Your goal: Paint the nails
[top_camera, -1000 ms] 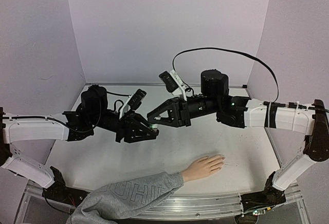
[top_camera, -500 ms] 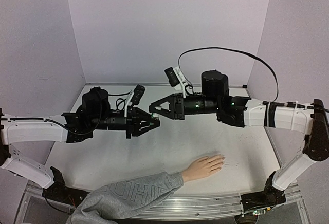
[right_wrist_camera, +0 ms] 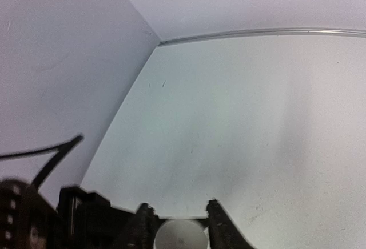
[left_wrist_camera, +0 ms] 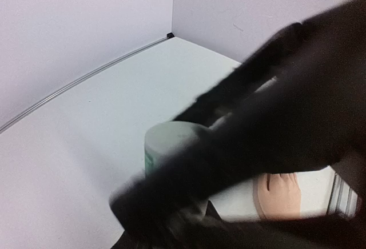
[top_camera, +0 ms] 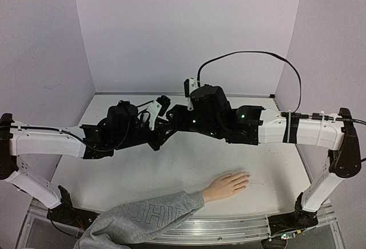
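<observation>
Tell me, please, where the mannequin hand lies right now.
In the top view, the mannequin hand lies flat on the table near its front edge, right of centre, grey sleeve trailing left.

Top view: left gripper [top_camera: 160, 137] and right gripper [top_camera: 174, 122] overlap mid-table in one dark mass, so neither's jaws can be made out. Nails [top_camera: 246, 176] too small to tell from the fingertips. Grey sleeve [top_camera: 143, 220] cut off by bottom edge.

Left wrist view: blurred dark mass [left_wrist_camera: 274, 117] crosses the frame, hiding the lower part of the whitish bottle [left_wrist_camera: 166, 143] and most of the mannequin hand [left_wrist_camera: 280, 195].

Right wrist view: fingers [right_wrist_camera: 214, 220] and round white top [right_wrist_camera: 180, 235] cut off at bottom edge; contact cannot be told.
</observation>
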Tool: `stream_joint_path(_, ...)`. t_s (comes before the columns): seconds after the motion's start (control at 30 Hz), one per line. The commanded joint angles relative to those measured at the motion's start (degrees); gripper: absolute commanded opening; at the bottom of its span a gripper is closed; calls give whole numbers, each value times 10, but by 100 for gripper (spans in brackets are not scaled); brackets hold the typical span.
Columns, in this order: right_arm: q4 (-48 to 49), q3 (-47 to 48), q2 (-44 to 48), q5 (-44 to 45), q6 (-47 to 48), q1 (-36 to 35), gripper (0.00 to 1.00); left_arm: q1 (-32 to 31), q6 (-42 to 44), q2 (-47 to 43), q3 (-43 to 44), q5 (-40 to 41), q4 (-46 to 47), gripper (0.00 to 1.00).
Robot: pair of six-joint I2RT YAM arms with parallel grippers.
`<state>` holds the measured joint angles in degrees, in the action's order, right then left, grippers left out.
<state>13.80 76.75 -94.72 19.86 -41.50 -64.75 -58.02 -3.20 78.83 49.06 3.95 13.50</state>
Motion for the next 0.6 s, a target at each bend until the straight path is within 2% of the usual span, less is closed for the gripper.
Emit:
stream_joint_path(0.0,-8,6,44,-46,46,-19,54,26,0,-21,5,20,14,0)
stream_joint_path(0.1,3,-34,94,-83,86,14,75,27,-16,-38,-13,-25,8,0)
stream_joint_path(0.2,30,-94,140,-209,112,94,86,32,-33,-57,-21,-89,3,0)
stream_joint_path(0.3,65,-142,173,-337,165,138,98,40,-38,-68,-22,-171,3,0)
stream_joint_path(0.43,110,-161,185,-517,210,145,98,47,-35,-72,-13,-311,5,0)
stream_joint_path(0.57,208,-187,176,-654,181,146,98,47,-42,-58,9,-481,21,0)
